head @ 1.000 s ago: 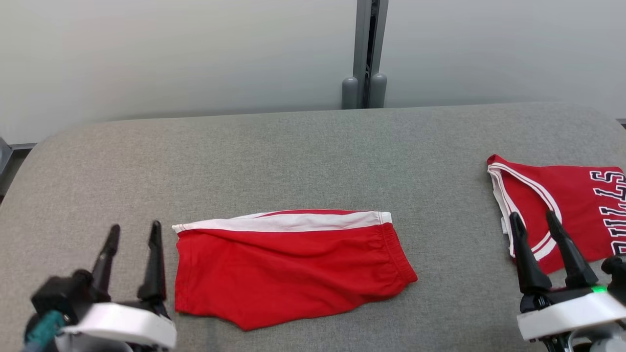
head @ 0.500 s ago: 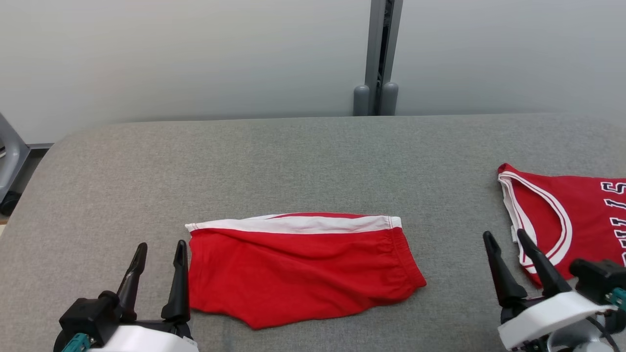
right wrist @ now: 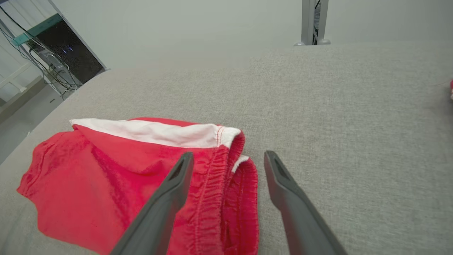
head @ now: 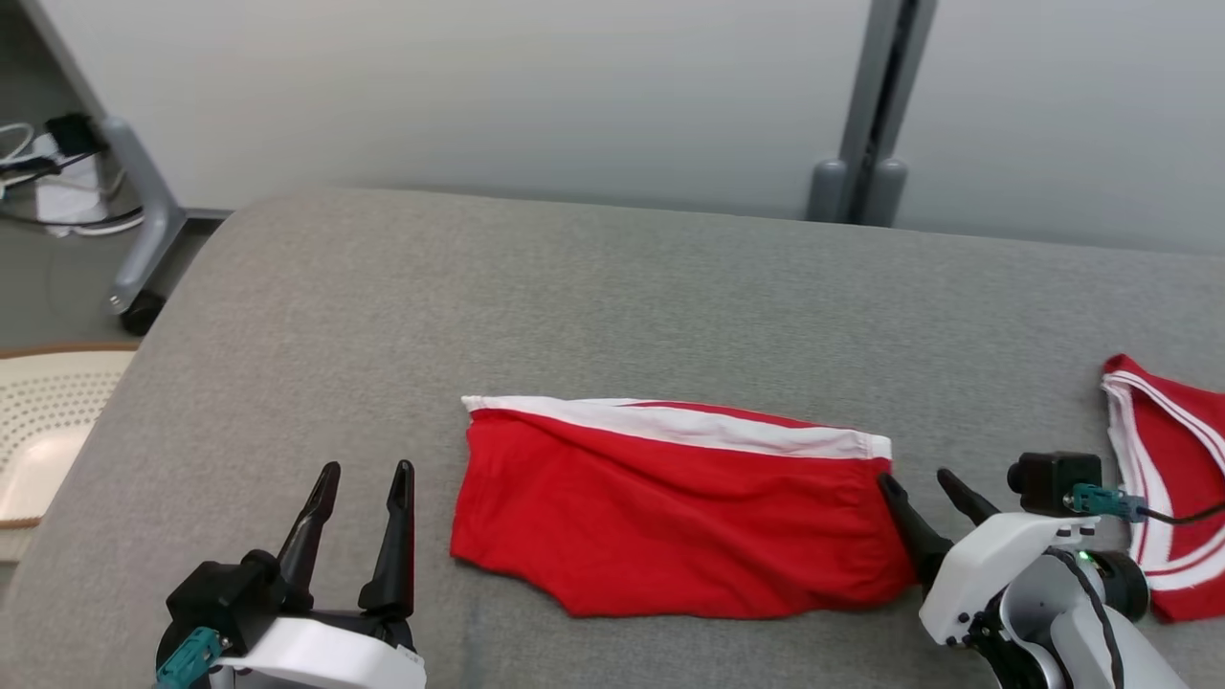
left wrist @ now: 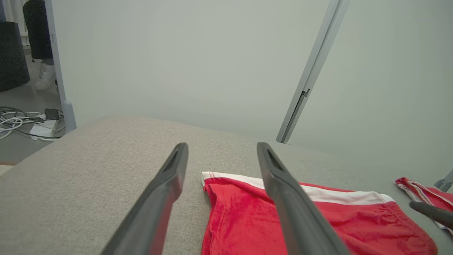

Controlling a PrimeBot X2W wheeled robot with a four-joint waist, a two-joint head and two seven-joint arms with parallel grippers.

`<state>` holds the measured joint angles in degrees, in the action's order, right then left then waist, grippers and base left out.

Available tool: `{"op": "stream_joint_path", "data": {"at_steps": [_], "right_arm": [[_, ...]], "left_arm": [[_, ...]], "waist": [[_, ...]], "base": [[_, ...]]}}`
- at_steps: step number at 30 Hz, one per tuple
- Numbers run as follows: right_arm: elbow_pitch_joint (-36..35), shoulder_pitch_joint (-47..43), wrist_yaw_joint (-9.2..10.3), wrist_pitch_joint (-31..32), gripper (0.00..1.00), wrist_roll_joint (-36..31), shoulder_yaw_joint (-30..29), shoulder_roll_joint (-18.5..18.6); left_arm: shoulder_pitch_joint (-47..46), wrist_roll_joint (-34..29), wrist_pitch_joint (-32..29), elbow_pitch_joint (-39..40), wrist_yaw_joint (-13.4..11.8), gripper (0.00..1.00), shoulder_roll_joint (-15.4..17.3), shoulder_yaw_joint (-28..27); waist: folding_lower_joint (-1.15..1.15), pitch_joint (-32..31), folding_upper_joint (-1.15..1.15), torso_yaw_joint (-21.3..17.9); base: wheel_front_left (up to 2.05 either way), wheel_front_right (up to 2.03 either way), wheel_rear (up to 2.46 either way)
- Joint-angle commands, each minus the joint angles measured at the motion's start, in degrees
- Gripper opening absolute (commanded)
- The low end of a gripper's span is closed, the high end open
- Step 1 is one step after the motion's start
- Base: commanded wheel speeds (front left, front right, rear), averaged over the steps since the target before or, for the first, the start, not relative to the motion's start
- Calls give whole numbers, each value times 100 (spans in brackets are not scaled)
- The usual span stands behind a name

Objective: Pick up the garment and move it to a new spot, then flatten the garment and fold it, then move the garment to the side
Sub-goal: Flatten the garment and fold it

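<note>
The garment [head: 670, 517] is a pair of red shorts with a white side stripe, lying folded flat on the grey padded table [head: 612, 306]. My left gripper [head: 367, 466] stands open just left of the shorts' leg end, apart from the cloth. In the left wrist view the left gripper [left wrist: 222, 145] frames the corner of the shorts [left wrist: 240, 219]. My right gripper [head: 916, 477] is open at the elastic waistband end. In the right wrist view the right gripper [right wrist: 228, 153] straddles the waistband of the shorts [right wrist: 106, 177], low over it; whether it touches the cloth I cannot tell.
A red jersey with white trim [head: 1163, 478] lies at the table's right edge. A grey post [head: 866, 105] rises behind the table. Left of the table are a cream perforated object [head: 48, 431], a wheeled leg and cables [head: 48, 182]. A person's shoe [left wrist: 44, 76] stands far off.
The camera has turned left, shifting the picture right. My right gripper has moved left from beside the jersey to the shorts' waistband end. Both grippers stay open.
</note>
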<state>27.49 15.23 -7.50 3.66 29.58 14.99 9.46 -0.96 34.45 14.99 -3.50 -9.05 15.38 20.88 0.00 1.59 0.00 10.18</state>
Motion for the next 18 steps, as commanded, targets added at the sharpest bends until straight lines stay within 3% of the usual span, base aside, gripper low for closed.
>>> {"op": "stream_joint_path", "data": {"at_steps": [1,8,18], "right_arm": [[192,79,1,21,100,-43,-46,36],[1261,227,1,-62,100,86,-298,-135],[2032,391,2,148,100,571,-500,-360]], "left_arm": [[-105,-9,23,-35,43,100,3,-16],[-152,-34,24,-170,128,100,-44,-13],[-271,-13,16,-261,231,100,-36,3]], "waist": [[0,53,0,165],[0,124,0,391],[0,249,0,497]], "base": [[0,0,0],[0,0,0],[0,0,0]]}}
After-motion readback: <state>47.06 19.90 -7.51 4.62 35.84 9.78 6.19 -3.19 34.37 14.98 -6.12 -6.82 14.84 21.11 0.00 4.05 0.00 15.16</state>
